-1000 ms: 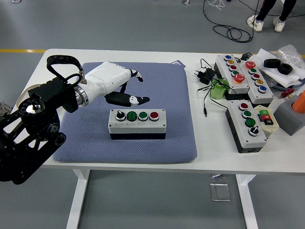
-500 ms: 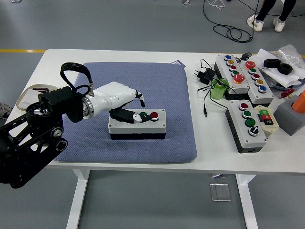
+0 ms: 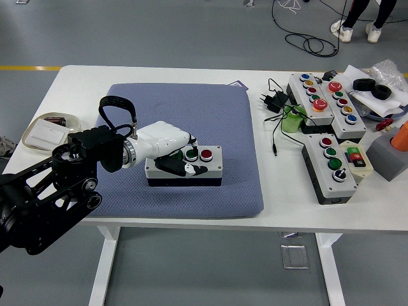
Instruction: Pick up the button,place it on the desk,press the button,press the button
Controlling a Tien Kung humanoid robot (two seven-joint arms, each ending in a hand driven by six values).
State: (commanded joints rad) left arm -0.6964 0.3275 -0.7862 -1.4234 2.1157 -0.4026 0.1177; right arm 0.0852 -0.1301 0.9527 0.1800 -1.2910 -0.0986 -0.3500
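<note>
Lay on the table [image 3: 159, 224]: blue pad [image 3: 210, 121], small tray [image 3: 46, 128] at left, spare button boxes [image 3: 322, 102] and black adapter [image 3: 273, 101] at right.

Left hand [image 3: 171, 150] reaches in palm down — fingers curled, one extended.

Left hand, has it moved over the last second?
Yes. The left hand has come forward and down from the pad's far half onto the button box, a fingertip now at the green button beside the red one.

Left hand [image 3: 173, 152] now lower and further right, down on button box [image 3: 184, 167], covering its left buttons; a second ago it hovered above-left. Tray [image 3: 50, 131] now uncovered.
</note>
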